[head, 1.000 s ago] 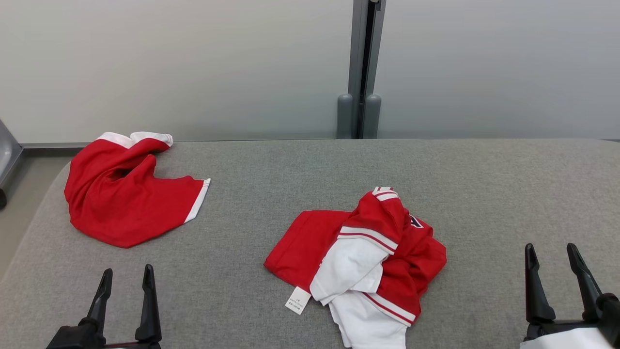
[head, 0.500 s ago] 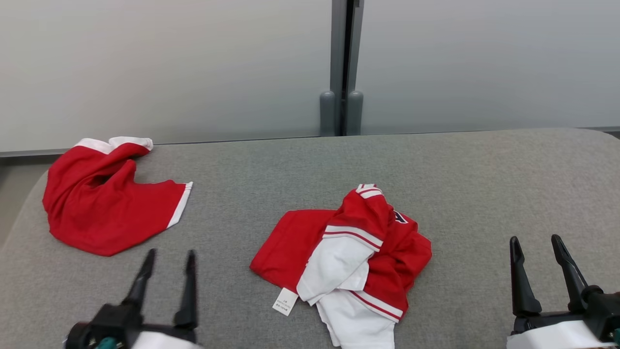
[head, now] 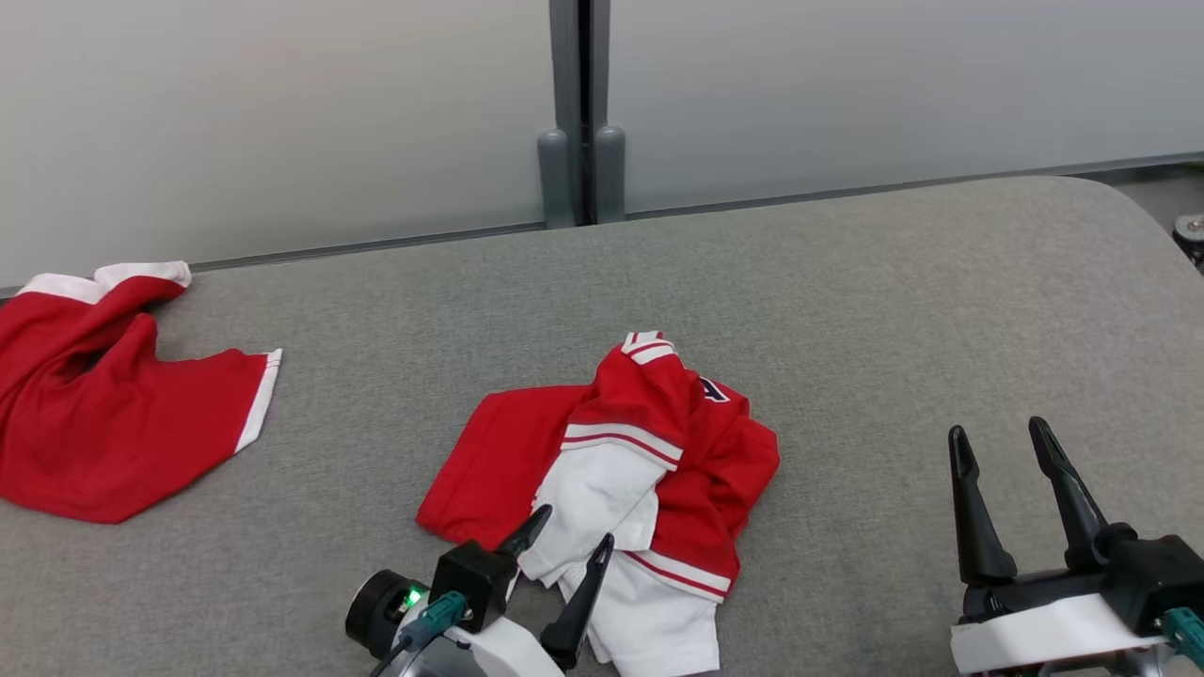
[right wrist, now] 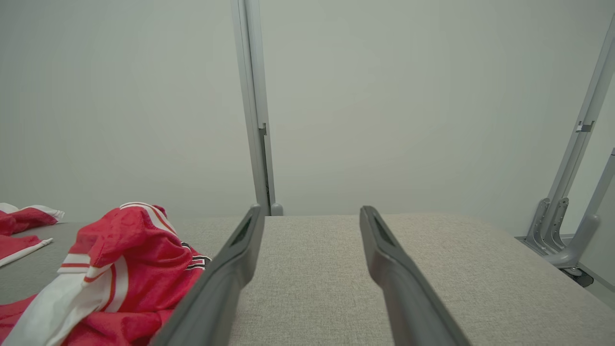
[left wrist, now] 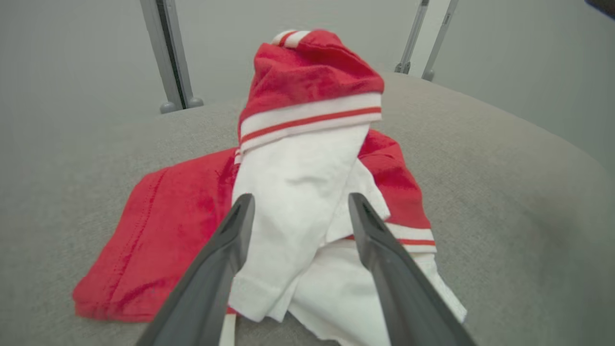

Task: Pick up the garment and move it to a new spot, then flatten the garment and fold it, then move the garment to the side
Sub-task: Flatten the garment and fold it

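My left gripper (head: 576, 527), spread wide, faces the crumpled red-and-white jersey (head: 701, 451) just ahead. My right gripper (head: 997, 430), equally wide, stands well apart.

Garment (head: 715, 461): red body, white panels, red-white striped bands, small dark lettering. Second cloth (head: 103, 423) at 9 o'clock: red, white hems. Tabletop (head: 894, 301): heathered grey. Black fingers on left pincer (head: 576, 527), right pincer (head: 997, 428). Wall (head: 282, 113): pale grey-green; post (head: 574, 113) darker grey.
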### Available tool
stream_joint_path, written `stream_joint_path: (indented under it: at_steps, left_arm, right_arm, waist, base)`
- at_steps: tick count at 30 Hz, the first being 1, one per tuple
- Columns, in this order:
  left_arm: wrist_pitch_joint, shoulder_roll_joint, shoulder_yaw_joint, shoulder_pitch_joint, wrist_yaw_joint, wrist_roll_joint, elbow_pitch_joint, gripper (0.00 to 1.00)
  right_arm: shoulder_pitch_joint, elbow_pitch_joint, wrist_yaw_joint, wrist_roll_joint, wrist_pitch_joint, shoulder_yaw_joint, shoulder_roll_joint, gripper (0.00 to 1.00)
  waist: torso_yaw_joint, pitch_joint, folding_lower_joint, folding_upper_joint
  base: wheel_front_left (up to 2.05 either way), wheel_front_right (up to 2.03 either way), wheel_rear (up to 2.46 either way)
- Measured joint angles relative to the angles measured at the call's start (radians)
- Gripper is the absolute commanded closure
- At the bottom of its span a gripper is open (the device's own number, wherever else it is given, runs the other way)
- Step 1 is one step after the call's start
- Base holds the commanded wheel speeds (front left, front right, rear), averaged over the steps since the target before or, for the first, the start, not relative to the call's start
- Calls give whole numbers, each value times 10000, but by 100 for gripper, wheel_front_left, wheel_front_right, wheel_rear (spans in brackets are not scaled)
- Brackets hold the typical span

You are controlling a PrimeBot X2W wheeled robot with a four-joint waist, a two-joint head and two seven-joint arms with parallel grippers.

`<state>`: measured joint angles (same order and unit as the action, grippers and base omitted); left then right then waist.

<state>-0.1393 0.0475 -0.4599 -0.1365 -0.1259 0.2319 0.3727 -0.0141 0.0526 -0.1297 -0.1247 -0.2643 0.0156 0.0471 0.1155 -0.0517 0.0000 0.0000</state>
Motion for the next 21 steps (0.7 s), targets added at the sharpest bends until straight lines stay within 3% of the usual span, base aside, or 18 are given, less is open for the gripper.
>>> stream_joint_path:
  at_steps: [10,12,13,14,15,21]
  left_arm:
    - [-508,8,-230,-707,430,234,1893,0]
    - [-568,6,-265,-803,385,288,2190,51]
    - [-619,10,-311,-847,374,357,2311,65]
    - [-642,10,-362,-913,337,431,2433,87]
    - [-652,10,-420,-978,299,525,2527,100]
    - [-917,6,-546,-1215,198,1281,2562,100]
  right_arm:
    - [88,-44,0,0,0,-109,4,0]
    - [88,-59,0,-2,0,-123,2,0]
    - [89,-58,0,-10,0,-132,4,0]
    - [95,-58,0,-21,0,-134,2,0]
    - [103,-56,0,-38,0,-138,2,0]
    - [152,-40,0,-134,0,-205,2,0]
  waist:
    - [587,-301,0,0]
    - [599,-321,0,0]
    - [596,-328,0,0]
    - [587,-333,0,0]
    - [576,-335,0,0]
    - [432,-311,0,0]
  base:
    - [0,0,0]
    - [0,0,0]
    - [0,0,0]
    - [0,0,0]
    - [0,0,0]
    - [0,0,0]
